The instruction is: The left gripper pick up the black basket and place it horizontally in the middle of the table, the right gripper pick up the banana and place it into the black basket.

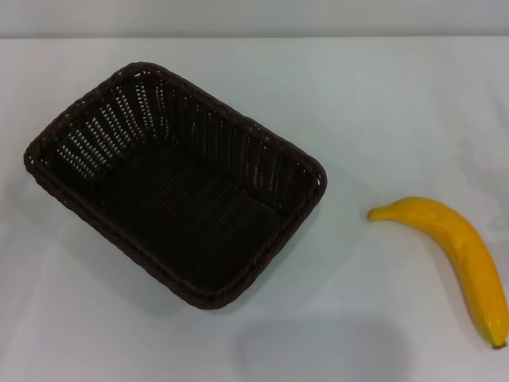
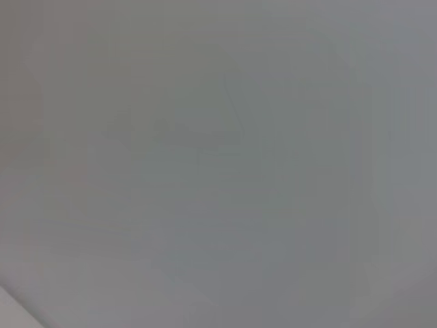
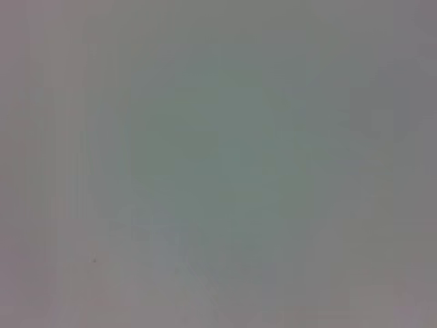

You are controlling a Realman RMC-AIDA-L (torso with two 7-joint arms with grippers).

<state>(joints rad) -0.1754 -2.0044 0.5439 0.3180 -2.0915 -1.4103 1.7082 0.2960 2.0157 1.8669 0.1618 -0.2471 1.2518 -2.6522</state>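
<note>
The black basket sits on the white table, left of the middle, turned at an angle, upright and empty. The yellow banana lies on the table at the right, apart from the basket, its brown tip toward the front right. Neither gripper shows in the head view. Both wrist views show only a plain grey surface, with no fingers, basket or banana in them.
The table's far edge meets a pale wall along the top of the head view. A faint shadow lies on the table near the front.
</note>
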